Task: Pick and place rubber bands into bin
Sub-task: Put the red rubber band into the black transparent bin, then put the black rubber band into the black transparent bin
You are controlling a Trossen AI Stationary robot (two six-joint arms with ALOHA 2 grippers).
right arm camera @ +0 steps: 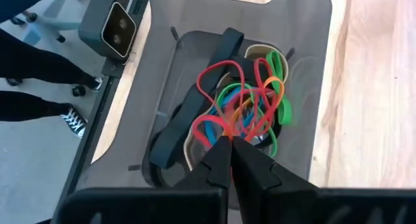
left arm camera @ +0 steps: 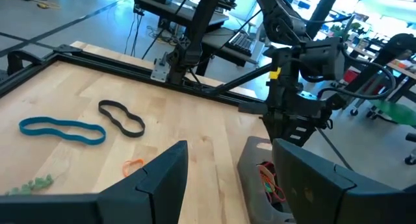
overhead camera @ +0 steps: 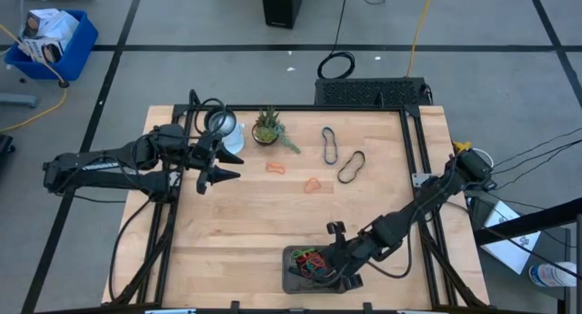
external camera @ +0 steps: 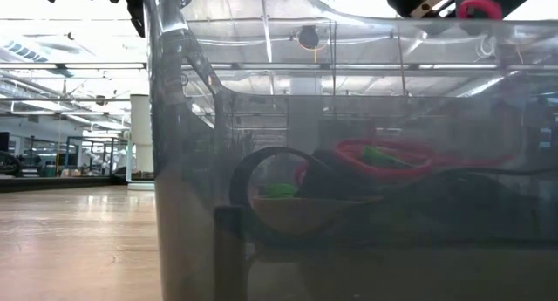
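Right gripper over bin, fingers pressed together

Right gripper (right arm camera: pixel 232 141) hangs directly above the bin (right arm camera: pixel 162 74), which sits at the near edge of the table (overhead camera: pixel 245 223), right of centre. In the right wrist view the two fingers meet at their tips, with a red loop running right at the tips; whether that loop is pinched cannot be told. The bin holds a tangled pile of rubber bands (right arm camera: pixel 244 100): red, orange, green, blue and a wide black one.

Left gripper (overhead camera: pixel 221 168) waits above the far left part of the table, well apart from the bin. Its fingers are spread and nothing is between them.

Loose bands on the table:
- blue band (overhead camera: pixel 329 144), far right of centre;
- black band (overhead camera: pixel 351 166), just beside the blue one;
- two small orange bands (overhead camera: pixel 275 167), near the middle.

A small green plant (overhead camera: pixel 269 127) stands at the far edge, beside a white round object (overhead camera: pixel 229 135).
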